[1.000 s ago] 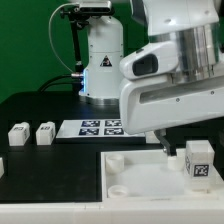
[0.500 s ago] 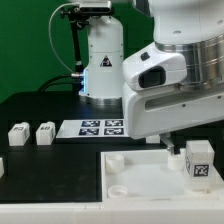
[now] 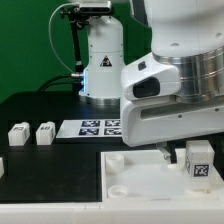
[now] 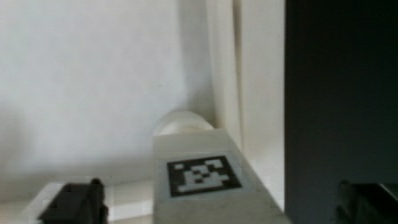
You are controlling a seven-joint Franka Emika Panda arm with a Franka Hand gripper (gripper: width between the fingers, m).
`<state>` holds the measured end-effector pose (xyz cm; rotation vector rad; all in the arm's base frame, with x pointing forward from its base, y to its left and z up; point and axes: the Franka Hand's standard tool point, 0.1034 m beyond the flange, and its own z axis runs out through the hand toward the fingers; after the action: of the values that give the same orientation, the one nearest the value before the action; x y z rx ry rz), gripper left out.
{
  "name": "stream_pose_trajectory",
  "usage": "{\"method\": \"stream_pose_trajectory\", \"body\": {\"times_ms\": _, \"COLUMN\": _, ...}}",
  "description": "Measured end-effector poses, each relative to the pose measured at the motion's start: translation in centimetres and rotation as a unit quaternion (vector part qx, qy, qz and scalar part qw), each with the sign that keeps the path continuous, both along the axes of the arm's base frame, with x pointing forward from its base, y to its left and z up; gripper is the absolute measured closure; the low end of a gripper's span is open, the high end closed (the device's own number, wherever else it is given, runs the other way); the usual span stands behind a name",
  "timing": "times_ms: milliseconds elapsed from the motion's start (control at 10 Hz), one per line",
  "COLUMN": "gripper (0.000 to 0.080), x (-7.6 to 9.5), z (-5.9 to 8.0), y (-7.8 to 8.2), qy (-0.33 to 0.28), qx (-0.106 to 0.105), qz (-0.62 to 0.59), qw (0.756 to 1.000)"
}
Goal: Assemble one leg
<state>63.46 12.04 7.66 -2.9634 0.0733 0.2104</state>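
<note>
**Open pincer astride the leg: a skewed close is the danger**

The large white square plastic tray (image 3: 130, 178) lies under the pincer (image 4: 217, 200). The small white chunky plastic leg (image 4: 199, 160) stands on it, marker face toward the wrist camera, directly between the two dark fingertips (image 4: 71, 203). The tray's edge and the black table (image 4: 347, 90) are just beside it.

The biggest risk, as I judge it, is closing off-square. One fingertip would meet the leg first and twist it or push it toward that edge. A lesser risk is a grip too high on the block, letting it tip or slip out on the lift. The smallest risk is a fingertip catching the tray surface if the pincer drops further.

The bulky white arm (image 3: 170, 90) leans over the tray with its wrist pointing down. The pincer is low, with its jaws spread wide and gripping nothing. Each fingertip stands clear of the leg's sides. How far the tips are above the tray cannot be told.
</note>
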Motion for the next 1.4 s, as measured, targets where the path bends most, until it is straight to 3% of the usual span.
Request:
{"method": "stream_pose_trajectory", "body": {"times_ms": 200, "gripper": 0.015, "x": -0.15, "z": -0.13, "y": 0.08, "qy": -0.004, "qx": -0.001, "qz": -0.004, "qw": 1.0}}
{"method": "stream_pose_trajectory", "body": {"times_ms": 400, "gripper": 0.0411, "x": -0.17, "z": -0.18, "y": 0.1, "qy": 0.001, "qx": -0.004, "qz": -0.029, "qw": 1.0}}
{"method": "stream_pose_trajectory", "body": {"times_ms": 500, "gripper": 0.0411, "x": -0.16, "z": -0.2, "y": -0.02, "qy": 0.006, "qx": -0.008, "qz": -0.054, "qw": 0.999}}
{"method": "stream_pose_trajectory", "body": {"times_ms": 600, "gripper": 0.0498, "x": -0.14, "z": -0.26, "y": -0.27, "qy": 0.013, "qx": -0.015, "qz": -0.096, "qw": 0.995}}
{"method": "stream_pose_trajectory", "body": {"times_ms": 900, "gripper": 0.0501, "x": -0.21, "z": -0.36, "y": -0.71, "qy": 0.009, "qx": -0.028, "qz": -0.232, "qw": 0.972}}
{"method": "stream_pose_trajectory", "body": {"times_ms": 1000, "gripper": 0.0501, "x": -0.71, "z": -0.46, "y": -0.47, "qy": 0.012, "qx": -0.031, "qz": -0.317, "qw": 0.948}}
{"method": "stream_pose_trajectory", "body": {"times_ms": 1100, "gripper": 0.0501, "x": -0.39, "z": -0.48, "y": -0.25, "qy": 0.005, "qx": -0.019, "qz": -0.409, "qw": 0.912}}
{"method": "stream_pose_trajectory", "body": {"times_ms": 1200, "gripper": 0.0503, "x": -0.1, "z": -0.5, "y": -0.53, "qy": -0.011, "qx": 0.01, "qz": -0.498, "qw": 0.867}}
{"method": "stream_pose_trajectory", "body": {"times_ms": 1400, "gripper": 0.0502, "x": -0.33, "z": -0.56, "y": -0.06, "qy": 0.007, "qx": 0.028, "qz": -0.6, "qw": 0.8}}
